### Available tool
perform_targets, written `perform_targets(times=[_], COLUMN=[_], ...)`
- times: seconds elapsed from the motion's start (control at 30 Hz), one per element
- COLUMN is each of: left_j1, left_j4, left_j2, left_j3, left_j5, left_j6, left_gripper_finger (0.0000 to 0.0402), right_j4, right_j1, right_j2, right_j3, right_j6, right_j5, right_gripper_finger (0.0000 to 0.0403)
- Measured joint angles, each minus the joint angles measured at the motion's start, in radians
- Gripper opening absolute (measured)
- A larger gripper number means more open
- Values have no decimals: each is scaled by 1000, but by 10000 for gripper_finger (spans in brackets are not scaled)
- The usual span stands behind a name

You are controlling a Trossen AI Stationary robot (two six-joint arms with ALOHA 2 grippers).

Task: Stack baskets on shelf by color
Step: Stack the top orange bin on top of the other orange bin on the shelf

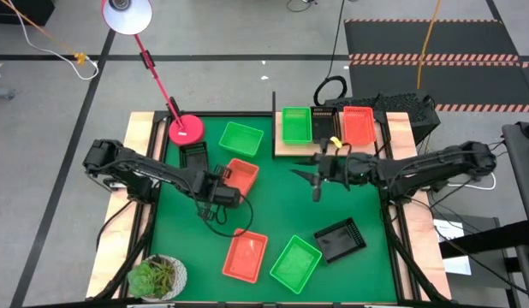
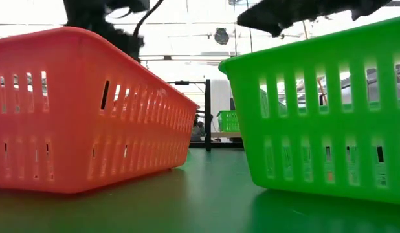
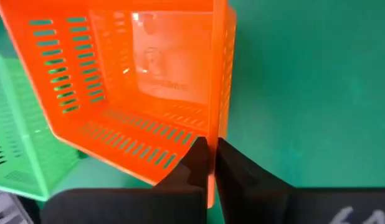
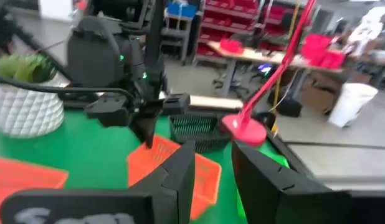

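Observation:
My left gripper is shut on an orange-red basket left of the mat's middle, and points steeply down. My right gripper hangs open and level over the mat's middle, with nothing between its fingers. On the wooden shelf at the far right stand a green basket, a black one and an orange-red one. Loose on the green mat lie a green basket, a black one, and near the front an orange-red one, a green one and a black one. My left gripper pinches one side wall of the orange-red basket close to a corner, one finger inside and the other outside. The fingers come from above, slanting down. The basket looks tilted; whether it is clear of the mat I cannot tell.
A red lamp base with its slanting stem stands at the mat's far left corner. A potted plant sits at the near left corner. Wooden rails border the mat. Open mat lies between the arms and the near baskets.

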Motion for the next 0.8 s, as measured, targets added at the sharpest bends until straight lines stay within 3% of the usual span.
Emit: perform_targets(times=[0.17, 0.4, 0.57, 0.8], left_j1=[-4, -8, -6, -7], left_j4=[-72, -95, -85, -38], left_j2=[0, 0, 0, 0], left_j3=[135, 266, 304, 295], left_j5=[-3, -34, -65, -99], left_j6=[-71, -82, -79, -121], left_gripper_finger=[14, 10, 8, 12], right_j4=[28, -133, -314, -330], right_j1=[74, 133, 144, 132], right_j2=[128, 315, 423, 478], right_j3=[118, 330, 473, 506], right_j6=[24, 83, 117, 95], right_j5=[121, 144, 151, 152], right_gripper_finger=[102, 102, 102, 103])
